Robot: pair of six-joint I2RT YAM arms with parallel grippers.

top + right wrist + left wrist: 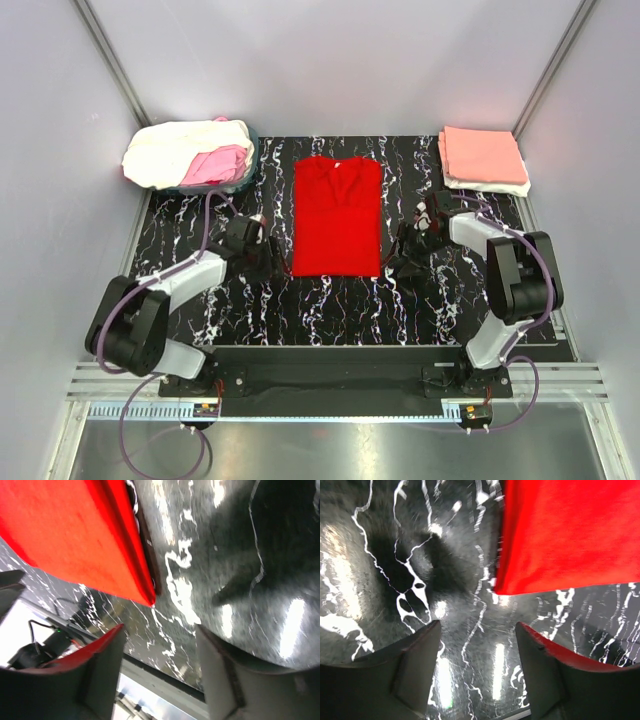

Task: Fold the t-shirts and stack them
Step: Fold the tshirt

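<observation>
A bright red t-shirt [337, 215] lies flat in the middle of the black marbled table [330, 300], folded into a long rectangle with sleeves tucked in. My left gripper [268, 262] is open and empty, just left of the shirt's near left corner [510, 587]. My right gripper [402, 262] is open and empty, just right of the shirt's near right corner [147, 597]. A heap of cream-white shirts [175, 150] and a pink shirt [215, 165] sits at the back left. A folded salmon-pink shirt [482, 153] lies on a folded white shirt [490, 185] at the back right.
Grey walls close in the table on three sides. A metal rail [330, 385] runs along the near edge by the arm bases. The heap at the back left rests in a dark basket [245, 178].
</observation>
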